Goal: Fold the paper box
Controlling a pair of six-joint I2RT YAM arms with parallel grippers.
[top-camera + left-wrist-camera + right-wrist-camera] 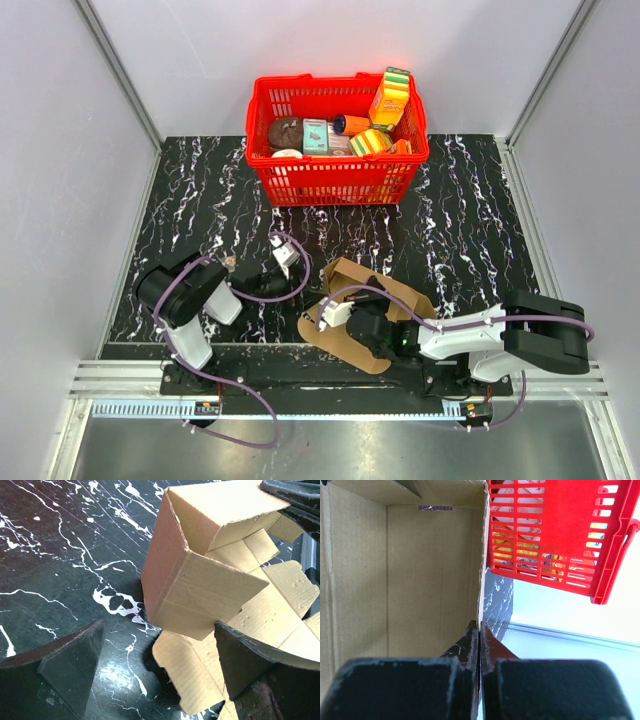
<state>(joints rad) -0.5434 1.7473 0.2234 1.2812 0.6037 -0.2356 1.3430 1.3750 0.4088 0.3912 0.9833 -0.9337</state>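
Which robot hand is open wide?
The left gripper: its fingers stand far apart, while the right gripper is pinched shut on a wall of the paper box.

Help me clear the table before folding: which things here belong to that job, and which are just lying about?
Job: paper box; right tool, shut on its wall; left tool, open beside it.
Lying about: red basket; printed packages inside it.

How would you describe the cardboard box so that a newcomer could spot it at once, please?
Look at the black marbled table, in front of the red basket. Near the middle of the table's front edge lies the cardboard box: plain brown, half folded, flaps splayed, unlike the basket's colourful packages.
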